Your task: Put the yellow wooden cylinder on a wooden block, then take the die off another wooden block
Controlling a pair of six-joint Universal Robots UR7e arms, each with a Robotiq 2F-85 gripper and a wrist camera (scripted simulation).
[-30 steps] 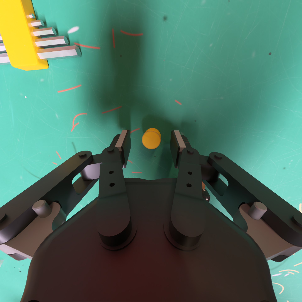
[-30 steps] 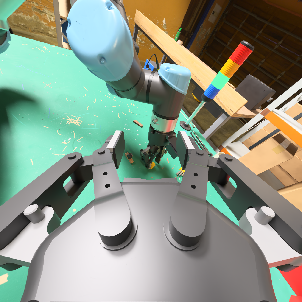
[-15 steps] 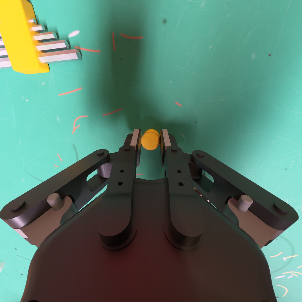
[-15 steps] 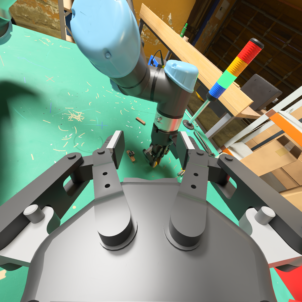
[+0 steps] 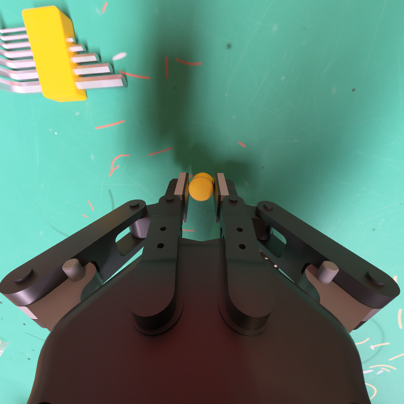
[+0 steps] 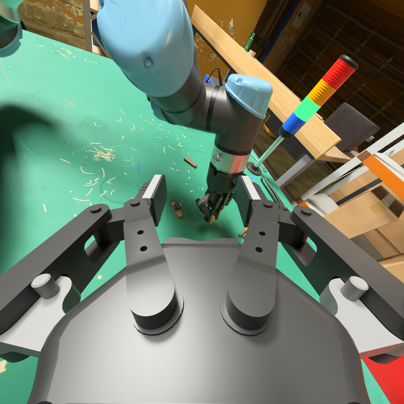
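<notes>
My left gripper (image 5: 201, 184) is shut on the yellow wooden cylinder (image 5: 200, 187) and holds it a little above the green table. In the right wrist view the left gripper (image 6: 211, 215) shows farther off with the cylinder (image 6: 213, 217) between its tips. A black die (image 6: 178, 205) sits on a small wooden block (image 6: 178, 213) just left of it. A second wooden block (image 6: 190, 162) lies bare farther back. My right gripper (image 6: 202, 192) is open and empty, high above the table.
A yellow holder with metal hex keys (image 5: 52, 56) lies at the upper left of the left wrist view. The left arm (image 6: 231, 122) rises over the blocks. A signal tower (image 6: 306, 109) and metal tools (image 6: 272, 192) are on the table near its right edge; a wooden bench and cardboard boxes stand past it.
My left gripper closed on the yellow cylinder and has lifted it slightly off the table. The right gripper stayed open while its view shifted a little.
</notes>
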